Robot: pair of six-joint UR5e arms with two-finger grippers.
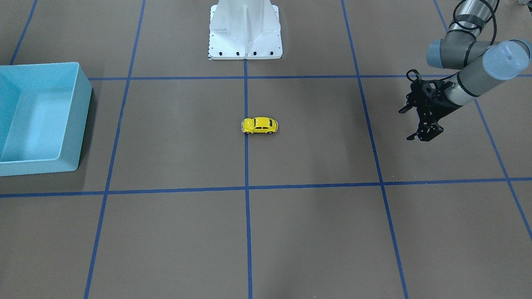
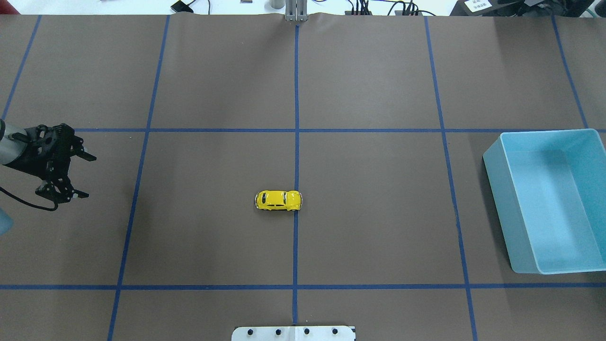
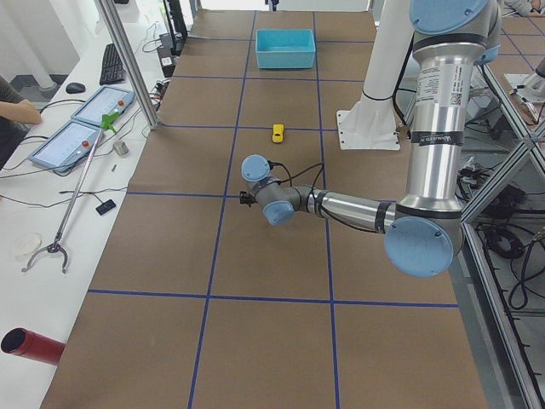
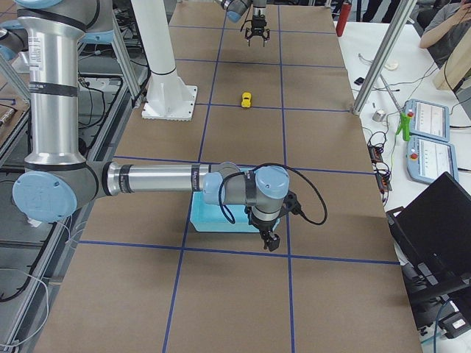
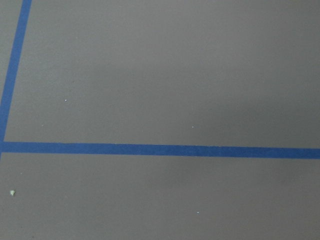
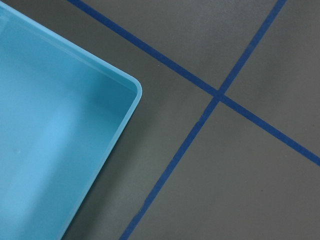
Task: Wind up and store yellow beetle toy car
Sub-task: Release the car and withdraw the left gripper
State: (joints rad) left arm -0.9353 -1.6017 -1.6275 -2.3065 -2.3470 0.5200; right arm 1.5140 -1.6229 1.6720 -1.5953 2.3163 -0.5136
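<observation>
The yellow beetle toy car [image 1: 259, 126] stands on its wheels at the table's middle, beside the centre tape line; it also shows in the overhead view [image 2: 278, 200] and small in both side views [image 3: 278, 132] [image 4: 246, 99]. My left gripper [image 2: 87, 176] is open and empty, low over the table far to the car's left [image 1: 406, 124]. The light blue bin [image 2: 497, 199] stands empty at the table's right end [image 1: 79, 120]. My right gripper [image 4: 271, 241] shows only in the exterior right view, just past the bin's corner [image 6: 135, 90]; it is open.
The white robot base [image 1: 245, 29] stands at the table's edge behind the car. Blue tape lines [image 2: 296, 118] grid the brown table cover. A side bench with tablets [image 3: 81, 136] and an operator runs along the far side.
</observation>
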